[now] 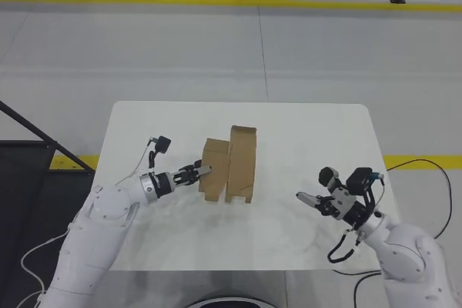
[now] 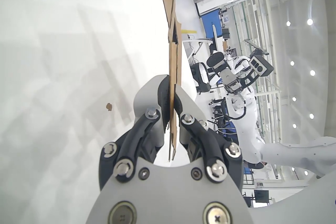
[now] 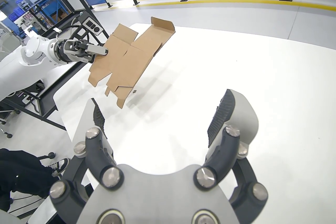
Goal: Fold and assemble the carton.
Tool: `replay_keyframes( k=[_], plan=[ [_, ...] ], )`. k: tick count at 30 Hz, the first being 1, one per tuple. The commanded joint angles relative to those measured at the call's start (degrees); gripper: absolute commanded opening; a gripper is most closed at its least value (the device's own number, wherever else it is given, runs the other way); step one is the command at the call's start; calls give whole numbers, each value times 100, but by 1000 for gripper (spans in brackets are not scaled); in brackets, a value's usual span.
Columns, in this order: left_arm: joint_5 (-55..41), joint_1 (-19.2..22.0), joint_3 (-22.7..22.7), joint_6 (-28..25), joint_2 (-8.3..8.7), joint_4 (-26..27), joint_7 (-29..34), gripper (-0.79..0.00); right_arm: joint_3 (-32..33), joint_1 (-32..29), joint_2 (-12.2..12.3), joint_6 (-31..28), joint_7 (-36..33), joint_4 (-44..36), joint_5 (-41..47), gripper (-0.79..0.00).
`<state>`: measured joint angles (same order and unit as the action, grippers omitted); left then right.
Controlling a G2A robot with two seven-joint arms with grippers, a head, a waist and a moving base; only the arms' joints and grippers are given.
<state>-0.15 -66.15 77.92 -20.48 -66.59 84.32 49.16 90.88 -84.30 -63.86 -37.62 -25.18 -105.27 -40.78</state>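
Between the dark pads [image 2: 163, 95] of the left gripper [image 2: 172, 101] sits one side edge of the carton [image 3: 126, 59], with the jaws pressed together on the cardboard. The carton is a flat brown blank, not yet folded into a box, and its panels and flaps are spread out in one sheet. A short flap at its far end is bent up. The sheet is held tilted above the table [image 1: 308, 131], and its shadow falls on the white top below. It hangs over the middle of the table, slightly nearer the left edge than the right. The left arm comes in over the near left corner. Beneath the carton's near end a small brown scrap [image 3: 135, 91] lies on the table top. Well apart from the carton, over the near right corner of the table, the right gripper [image 3: 162, 109] hovers with its jaws spread wide.
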Motion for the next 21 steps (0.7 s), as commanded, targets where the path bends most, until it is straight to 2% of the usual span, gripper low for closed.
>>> replay_keyframes(
  k=[1,7,9,21],
  plan=[
    [-16,20,-8,-207,9,-27,19,-785,-66,80,10,-223,47,57,-21,0],
    [-72,-76,31,-1103,55,-77,146,-785,-328,391,37,-1168,185,477,486,0],
    [1,-177,89,-1298,77,-58,94,-785,-360,459,50,-1282,90,570,615,0],
    [43,-212,114,-1295,86,-31,78,-785,-360,459,50,-1282,90,570,615,0]
  ],
)
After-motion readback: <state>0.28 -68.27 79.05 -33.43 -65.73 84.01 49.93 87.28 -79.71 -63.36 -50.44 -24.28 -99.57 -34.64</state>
